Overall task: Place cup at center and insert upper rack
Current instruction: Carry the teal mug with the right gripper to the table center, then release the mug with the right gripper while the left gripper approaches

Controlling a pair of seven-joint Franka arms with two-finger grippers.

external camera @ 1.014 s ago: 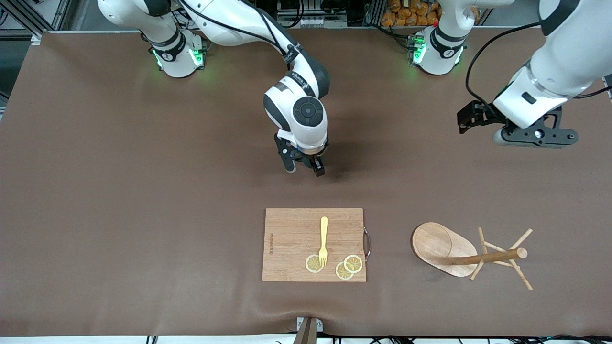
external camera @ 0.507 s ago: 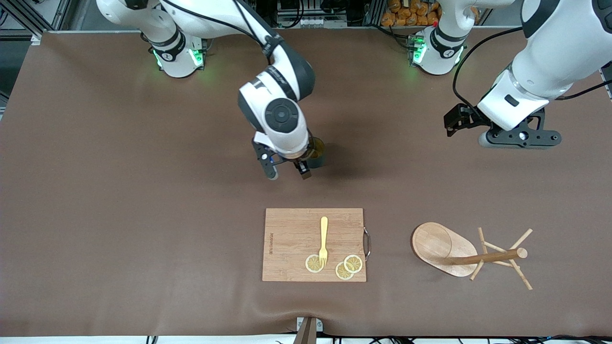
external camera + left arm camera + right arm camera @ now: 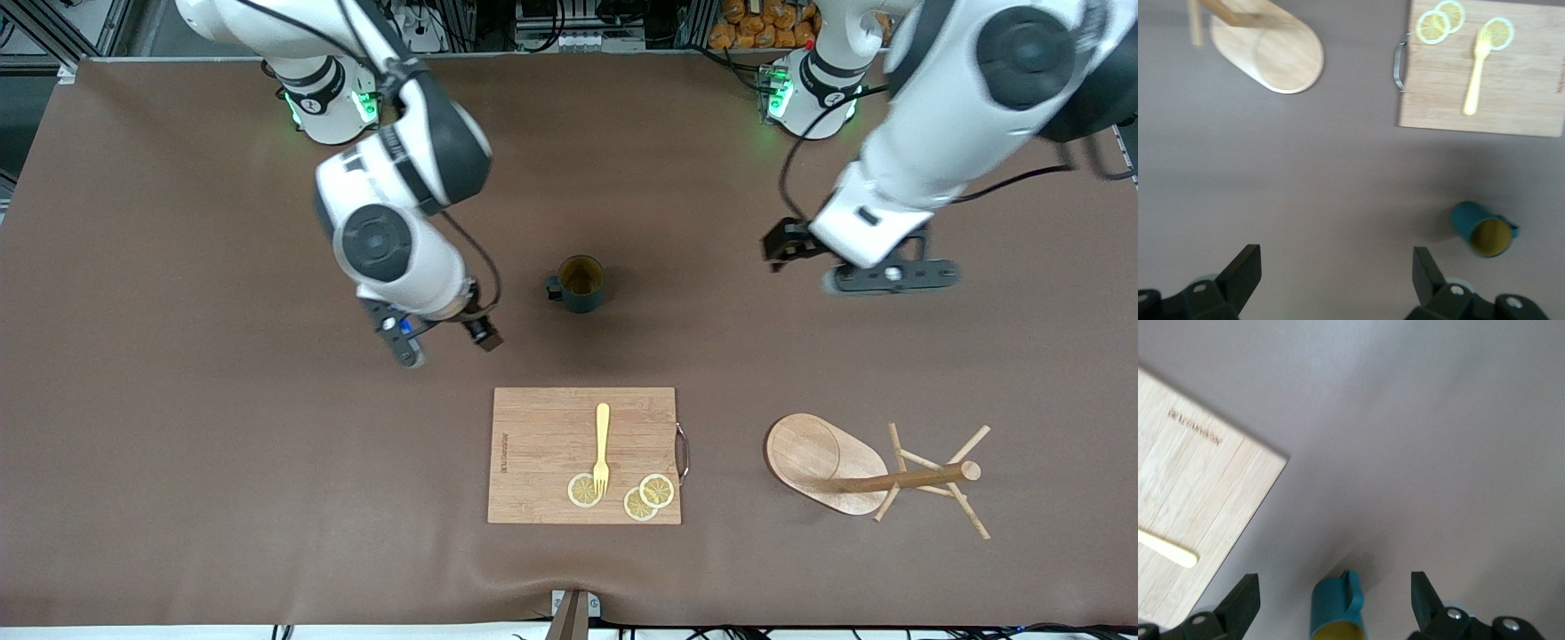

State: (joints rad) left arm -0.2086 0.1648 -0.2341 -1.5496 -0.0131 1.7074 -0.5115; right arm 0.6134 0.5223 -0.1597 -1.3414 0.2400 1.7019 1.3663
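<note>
The cup point(image 3: 580, 283), dark teal with a tan inside, stands upright on the bare mat at the table's middle, handle toward the right arm's end. It also shows in the wrist views as the cup point(image 3: 1485, 230) and the cup point(image 3: 1338, 610). My right gripper point(image 3: 443, 342) hangs open beside it, apart from it, holding nothing; its fingers point(image 3: 1238, 600) frame the mug from a distance. The upper rack point(image 3: 853, 471), a light wooden mug tree, stands upright toward the left arm's end, nearer the camera. My left gripper point(image 3: 889, 280) hovers open and empty over bare mat between cup and rack; the gripper point(image 3: 1336, 273) shows nothing between its fingers.
A wooden cutting board point(image 3: 582, 453) lies nearer the camera than the cup, carrying a yellow fork point(image 3: 602, 449) and lemon slices point(image 3: 647, 496). A metal handle point(image 3: 682, 452) sticks out of the board toward the rack. The rack's oval base point(image 3: 1271, 57) faces the board.
The right gripper has drawn away from the cup toward the right arm's end, uncovering it. The left arm has swung in toward the table's middle.
</note>
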